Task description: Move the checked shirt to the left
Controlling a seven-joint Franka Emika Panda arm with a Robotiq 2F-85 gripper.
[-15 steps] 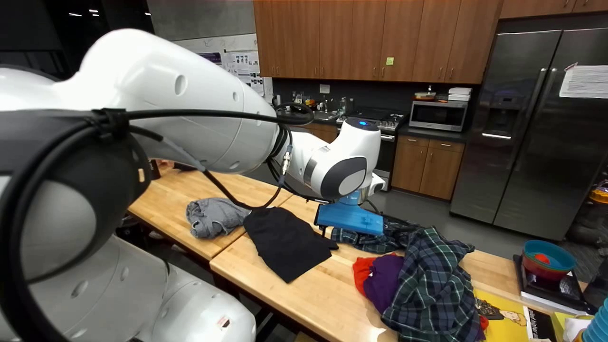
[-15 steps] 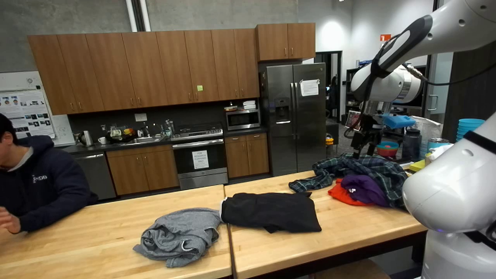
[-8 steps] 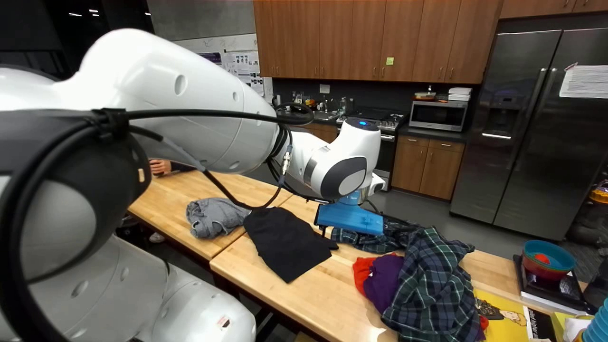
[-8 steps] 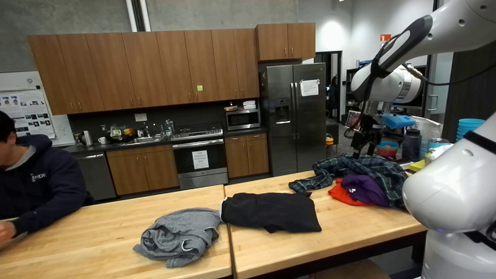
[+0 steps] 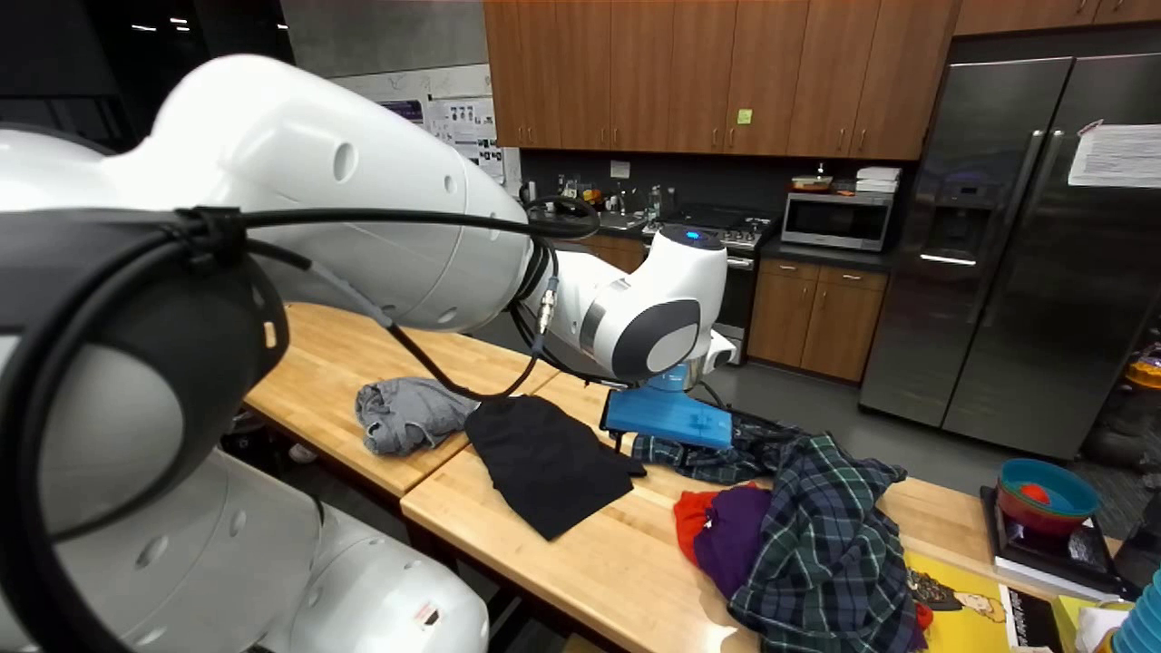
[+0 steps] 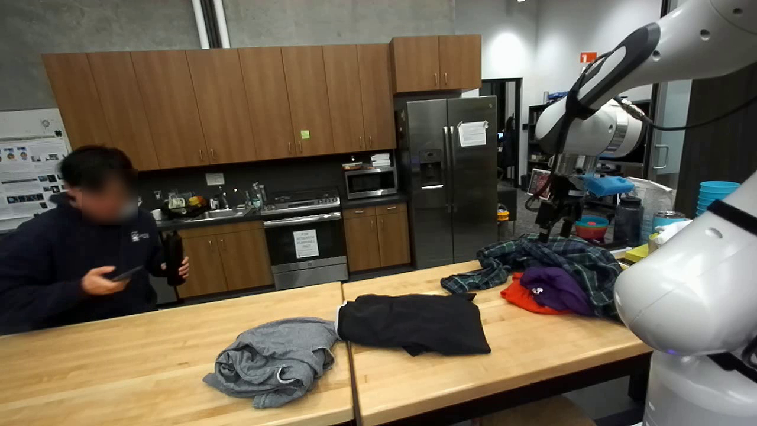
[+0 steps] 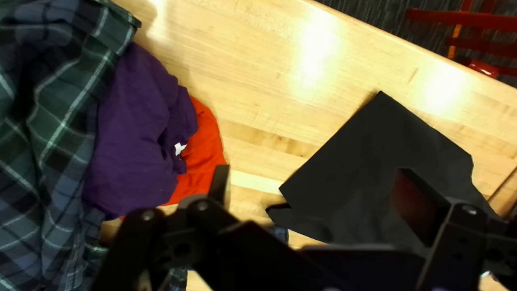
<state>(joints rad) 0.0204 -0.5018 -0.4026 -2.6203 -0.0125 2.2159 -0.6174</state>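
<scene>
The checked shirt, dark green and blue plaid, lies crumpled on the table at the right in both exterior views. One sleeve stretches out along the table's far side. In the wrist view the shirt fills the left edge. My gripper is open and empty, its fingers spread wide. In an exterior view the gripper hangs pointing down, its tips overlapping the shirt's far part; they do not touch it. A blue mount hides most of the gripper in an exterior view.
A purple cloth and an orange cloth lie against the shirt. A folded black garment and a crumpled grey shirt lie further left. A yellow book and stacked bowls sit at the right. A person is at the table.
The person has moved to the right and now holds a phone and a dark bottle. The arm, the gripper and the clothes have not visibly moved.
</scene>
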